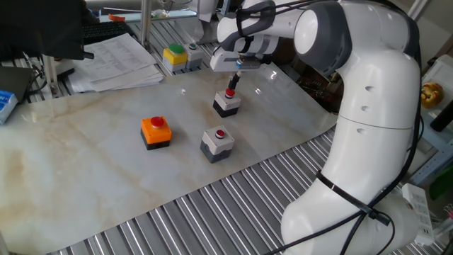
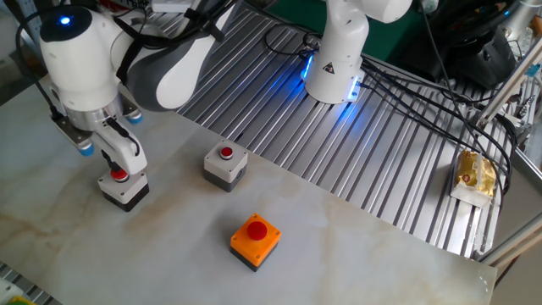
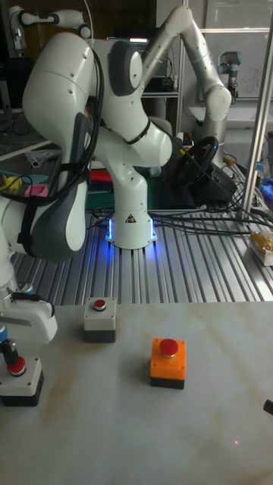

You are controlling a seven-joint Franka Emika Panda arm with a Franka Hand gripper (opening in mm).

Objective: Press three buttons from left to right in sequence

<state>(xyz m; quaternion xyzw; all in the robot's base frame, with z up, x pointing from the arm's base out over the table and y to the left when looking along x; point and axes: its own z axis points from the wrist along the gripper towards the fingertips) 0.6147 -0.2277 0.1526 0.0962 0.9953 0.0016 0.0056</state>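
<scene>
Evidently the white-topped push-button box on a black base (image 1: 226,105) is rigid and probably light, so it wants a straight downward press on its red cap, where the robot's two-finger gripper (image 2: 118,170) rests; its fingers are closed together. The grey box (image 1: 216,144) and orange box (image 1: 156,132) stand apart on the smooth, possibly slippery marble-look tabletop (image 1: 92,177), with ribbed metal decking (image 2: 356,152) around it.

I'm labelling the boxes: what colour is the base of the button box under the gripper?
Black, under a white top, on the white-topped box below the gripper; clearest in the tall fixed view.
</scene>
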